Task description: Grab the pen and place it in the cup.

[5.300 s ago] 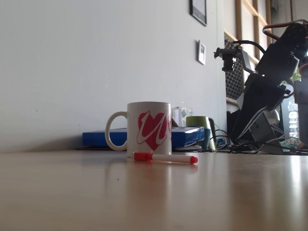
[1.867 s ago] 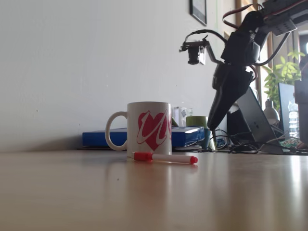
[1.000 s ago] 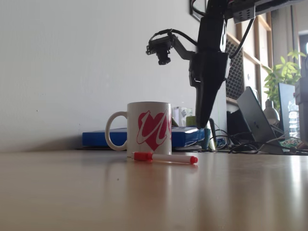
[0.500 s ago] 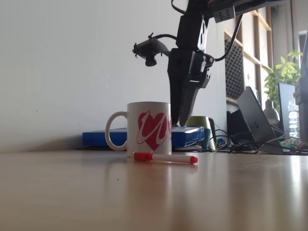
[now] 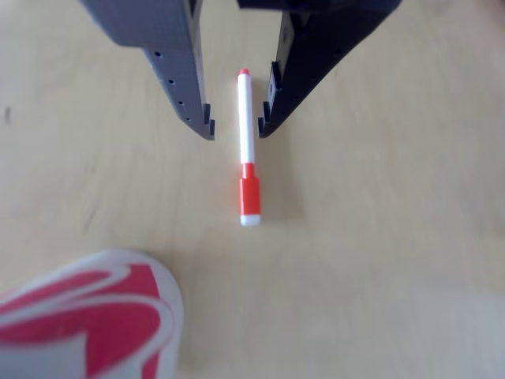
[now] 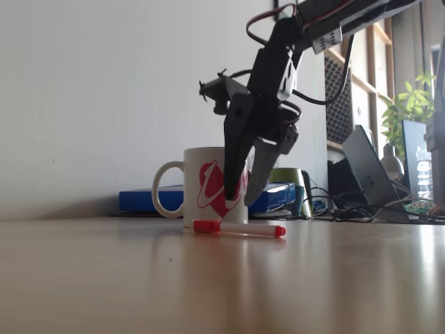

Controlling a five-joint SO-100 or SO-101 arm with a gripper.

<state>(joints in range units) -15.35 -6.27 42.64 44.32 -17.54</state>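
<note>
An office: laptop (image 6: 368, 174), cables (image 6: 348, 209) and shelving (image 6: 361, 69) behind the desk (image 6: 222, 278).

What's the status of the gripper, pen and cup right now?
Gripper open, above the table, fingers either side of the pen. Pen flat on the table, ungrasped. Cup upright beside it. Nothing in the way.

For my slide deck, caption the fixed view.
Open gripper descends toward the pen lying before the cup.

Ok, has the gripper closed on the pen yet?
No: in the other view the gripper is open, its fingers on either side of the pen, which lies flat on the table.
</note>
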